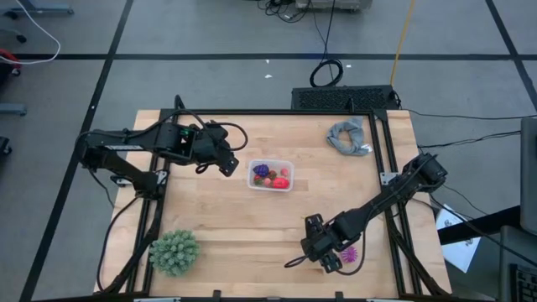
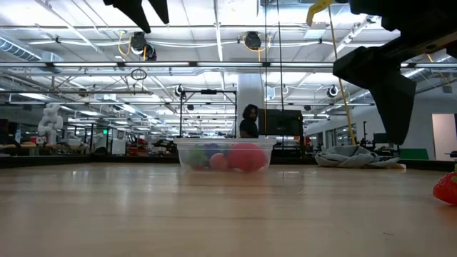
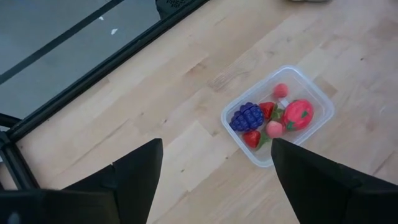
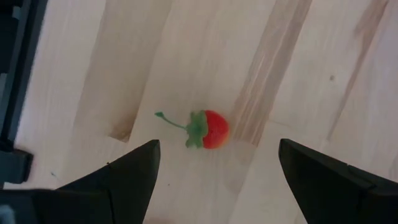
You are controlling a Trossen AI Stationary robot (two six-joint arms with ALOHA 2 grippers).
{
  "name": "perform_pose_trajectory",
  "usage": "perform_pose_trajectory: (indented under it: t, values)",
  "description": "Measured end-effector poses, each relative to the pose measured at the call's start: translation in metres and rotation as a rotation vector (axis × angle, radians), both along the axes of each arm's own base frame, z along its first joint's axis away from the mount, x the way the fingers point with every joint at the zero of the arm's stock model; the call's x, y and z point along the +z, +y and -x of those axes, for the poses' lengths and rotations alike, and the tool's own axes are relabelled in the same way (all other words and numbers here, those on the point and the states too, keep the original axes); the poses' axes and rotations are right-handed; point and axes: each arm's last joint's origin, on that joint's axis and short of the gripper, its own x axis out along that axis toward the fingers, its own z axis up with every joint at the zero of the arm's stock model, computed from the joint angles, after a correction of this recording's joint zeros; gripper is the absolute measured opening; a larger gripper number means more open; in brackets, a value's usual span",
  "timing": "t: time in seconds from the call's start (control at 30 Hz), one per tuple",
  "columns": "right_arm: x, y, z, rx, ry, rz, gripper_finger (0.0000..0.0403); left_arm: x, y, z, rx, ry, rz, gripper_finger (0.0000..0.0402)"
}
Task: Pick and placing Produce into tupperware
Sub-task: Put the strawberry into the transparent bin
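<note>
strawberry (image 4: 208,129) centred below right gripper (image 4: 217,180), jaws wide, empty. drop straight, clamp the body not the stem. left gripper (image 3: 214,180) open, empty, high above and left of tupperware (image 1: 270,175).

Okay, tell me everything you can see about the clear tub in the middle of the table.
The tupperware is a small clear plastic rectangular tub with rounded corners and no lid, sitting flat on the wooden table near its centre. It holds a purple grape cluster, a large red fruit, small red strawberries and pink pieces. Neither gripper touches it; the open left gripper hangs well above it, off to the left.
</note>
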Motion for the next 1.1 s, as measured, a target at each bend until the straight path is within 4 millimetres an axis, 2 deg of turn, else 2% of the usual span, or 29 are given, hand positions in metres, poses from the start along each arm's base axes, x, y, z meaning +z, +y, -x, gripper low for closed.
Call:
perform_pose_trajectory:
  t: [0.43,1.1]
  values:
    - [0.0,0.007,0.002,-0.017,-0.015,-0.024,0.0288,0.0,0.0,0.0,0.004,-0.002,0.003,0.0308]
    - [-0.026,-0.003,0.009,-0.052,-0.019,-0.035,0.0283,0.0,0.0,0.0,0.007,-0.004,0.007,0.0308]
